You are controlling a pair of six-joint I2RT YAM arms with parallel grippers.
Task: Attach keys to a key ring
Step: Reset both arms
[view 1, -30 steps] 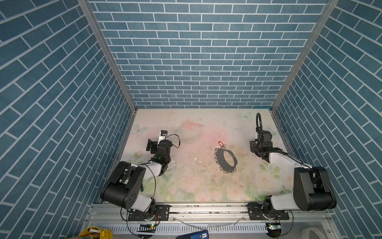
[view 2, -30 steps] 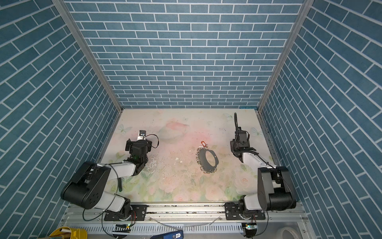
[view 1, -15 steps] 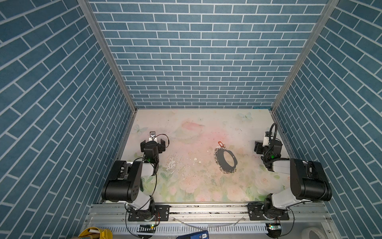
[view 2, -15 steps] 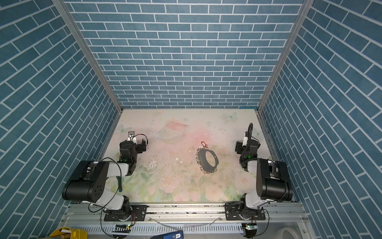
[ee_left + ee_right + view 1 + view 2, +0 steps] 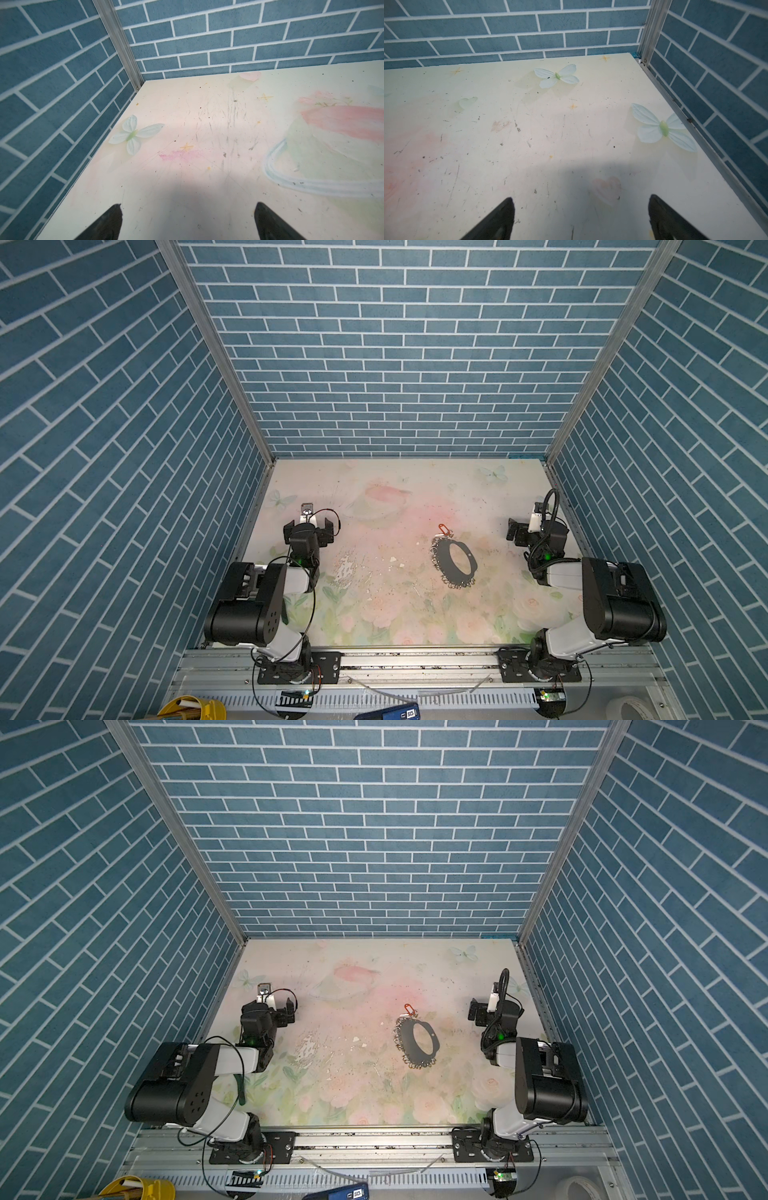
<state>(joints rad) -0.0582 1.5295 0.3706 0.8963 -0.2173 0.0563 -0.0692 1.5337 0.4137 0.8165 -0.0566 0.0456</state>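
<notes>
The key ring (image 5: 441, 559) (image 5: 406, 1042), a dark hoop fringed with small silver rings, lies flat on the floral table right of centre. The keys, one orange-red tag (image 5: 444, 528) (image 5: 409, 1008), lie at the hoop's far edge, touching its silver rings. My left gripper (image 5: 308, 529) (image 5: 269, 1011) (image 5: 188, 218) hovers open near the left wall, far from both. By the right wall my right gripper (image 5: 536, 531) (image 5: 494, 1013) (image 5: 580, 214) is open too. Bare table shows between each pair of fingers. Neither wrist view shows ring or tag.
Blue brick walls (image 5: 399, 364) close in the table on three sides. A metal rail (image 5: 415, 659) with both arm bases runs along the front. A chipped patch (image 5: 345, 568) marks the table (image 5: 395, 614) left of centre. Printed butterflies (image 5: 663, 127) (image 5: 133, 134) lie flat.
Both grippers have turned at the wrist and shifted only a little. The right jaws have spread wider. Ring and tag have not moved.
</notes>
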